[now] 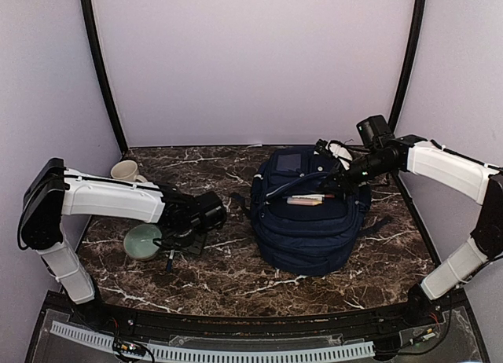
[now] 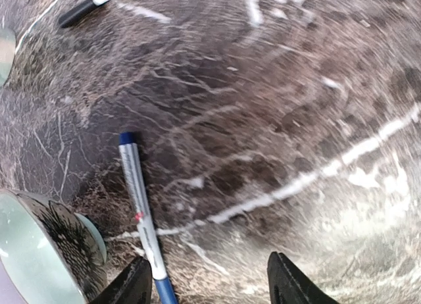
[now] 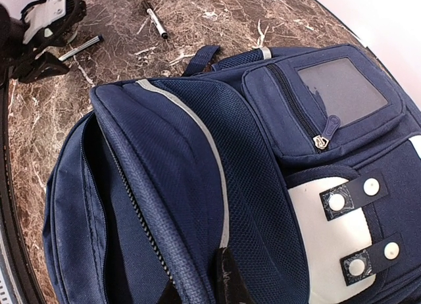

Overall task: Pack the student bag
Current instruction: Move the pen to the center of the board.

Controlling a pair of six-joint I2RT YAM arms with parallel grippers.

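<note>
The student bag (image 1: 308,221), navy with a thin white stripe, lies at the middle right of the table with its main compartment unzipped. In the right wrist view the student bag (image 3: 263,152) fills the frame. My right gripper (image 3: 197,289) is shut on the edge of its front flap and holds the opening apart. A light-coloured item (image 1: 305,199) shows inside the opening. My left gripper (image 2: 210,285) hangs open low over the table. A silver pen with blue ends (image 2: 140,205) lies just inside its left finger (image 2: 128,285), untouched.
A pale green bowl (image 1: 143,241) sits beside the left gripper (image 1: 185,239), and its rim (image 2: 39,251) shows at the lower left of the left wrist view. A black pen (image 2: 89,6) lies farther off. A cream mug (image 1: 126,172) stands at the back left.
</note>
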